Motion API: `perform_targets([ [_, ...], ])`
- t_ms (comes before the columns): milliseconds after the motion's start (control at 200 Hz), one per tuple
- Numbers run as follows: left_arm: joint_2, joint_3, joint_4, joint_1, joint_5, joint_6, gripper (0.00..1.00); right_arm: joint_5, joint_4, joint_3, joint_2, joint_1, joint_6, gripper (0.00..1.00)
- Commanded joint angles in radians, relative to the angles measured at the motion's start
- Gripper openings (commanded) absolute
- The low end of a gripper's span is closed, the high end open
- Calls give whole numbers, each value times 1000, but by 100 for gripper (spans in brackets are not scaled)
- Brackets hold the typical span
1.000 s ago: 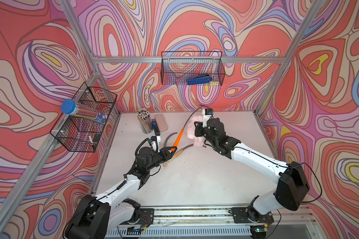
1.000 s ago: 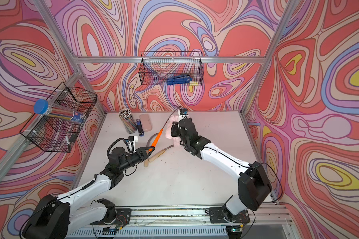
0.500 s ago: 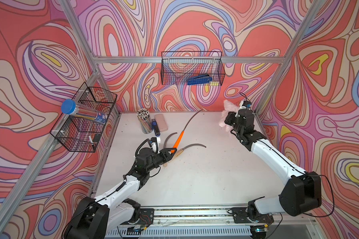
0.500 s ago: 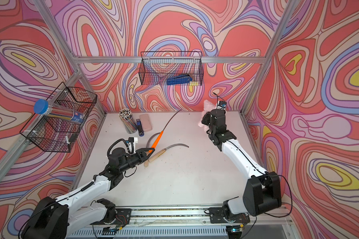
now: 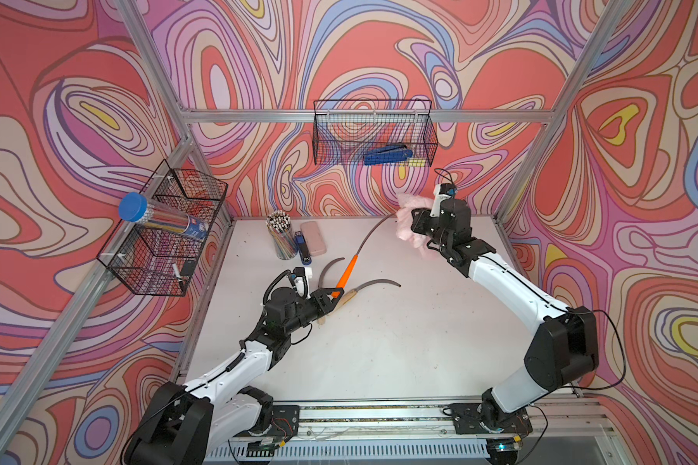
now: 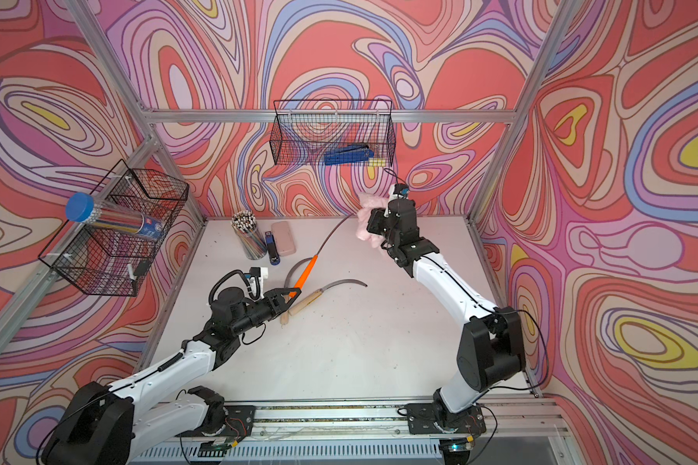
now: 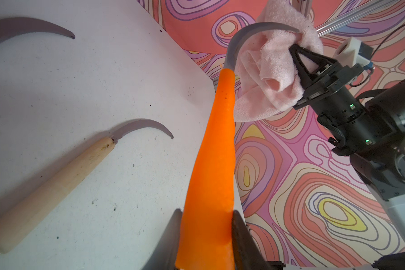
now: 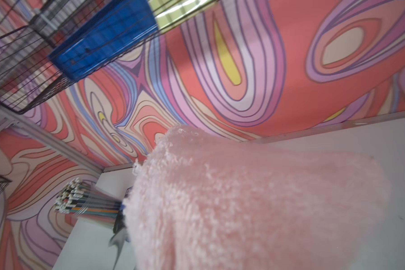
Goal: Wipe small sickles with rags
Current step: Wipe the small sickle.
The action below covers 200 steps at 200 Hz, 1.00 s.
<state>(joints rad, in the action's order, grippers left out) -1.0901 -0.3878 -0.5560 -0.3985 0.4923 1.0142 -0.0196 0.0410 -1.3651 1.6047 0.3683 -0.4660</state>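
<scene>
The left hand is pinching a sickle by its smooth orange handle; at its curved grey blade tip, the right hand is clamping a fluffy pink rag.

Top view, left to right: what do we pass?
blue-capped tube → pencil cup → pink case → orange-handled sickle → pink rag

The pink rag, held in the right gripper, is brought back from the 2 o'clock corner to the blade tip of the orange-handled sickle, near 12 o'clock.
</scene>
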Motion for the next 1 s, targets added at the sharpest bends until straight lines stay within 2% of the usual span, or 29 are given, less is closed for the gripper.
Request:
perform_targets([
  [0, -6, 1, -20, 3, -1, -1, 0, 56, -58, -12, 19, 31, -5, 0],
  [195, -5, 0, -22, 2, -1, -2, 0, 90, -84, 0, 26, 53, -11, 0],
  [396, 2, 5, -26, 2, -3, 2, 0, 41, -88, 40, 27, 51, -20, 0],
  [461, 5, 7, -24, 2, -6, 3, 0, 46, -91, 47, 25, 26, -36, 0],
  [586, 13, 9, -21, 2, -6, 0, 0, 159, -123, 57, 27, -67, -102, 0],
  [671, 13, 8, -24, 2, -6, 0, 0, 163, -92, 26, 41, -81, -85, 0],
  [866, 10, 7, -30, 1, -6, 3, 0, 233, -78, -12, 106, -69, -82, 0],
  [996, 6, 9, -32, 1, -11, 0, 0, 199, -94, -1, 128, 14, -35, 0],
])
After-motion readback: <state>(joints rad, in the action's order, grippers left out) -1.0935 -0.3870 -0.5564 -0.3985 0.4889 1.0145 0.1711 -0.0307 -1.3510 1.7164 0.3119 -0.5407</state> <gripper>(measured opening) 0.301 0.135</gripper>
